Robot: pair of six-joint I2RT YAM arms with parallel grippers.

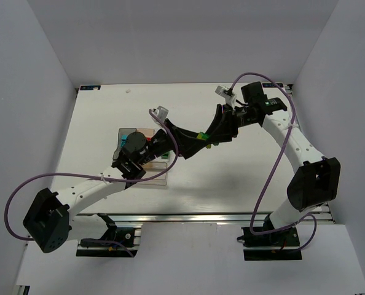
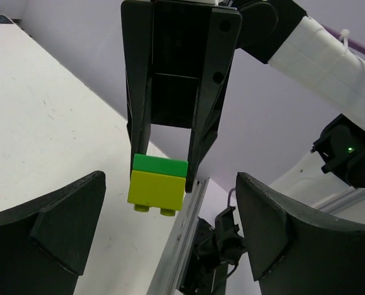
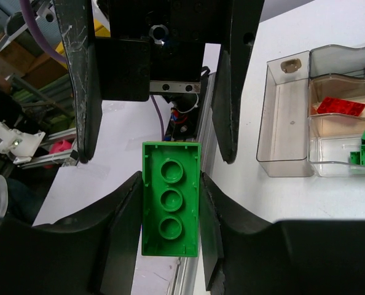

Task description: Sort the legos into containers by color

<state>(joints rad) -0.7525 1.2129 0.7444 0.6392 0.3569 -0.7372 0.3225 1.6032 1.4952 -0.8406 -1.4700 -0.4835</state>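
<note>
My right gripper (image 3: 170, 184) is shut on a dark green lego (image 3: 170, 198), seen from its hollow underside. In the left wrist view a lime-yellow lego (image 2: 156, 192) is stuck under that green lego (image 2: 160, 165), both held in the air by the right gripper (image 2: 165, 161). My left gripper (image 2: 170, 236) is open wide, facing the stack, its fingers (image 3: 83, 86) on either side of it without touching. From above the stack (image 1: 202, 136) hangs over mid-table between both grippers. The containers (image 3: 286, 129) hold red, green and cyan legos.
The container tray (image 1: 161, 179) lies under my left arm at centre-left of the white table. The table's metal front rail (image 2: 181, 246) runs between the arm bases and the held stack. White walls enclose the table on three sides.
</note>
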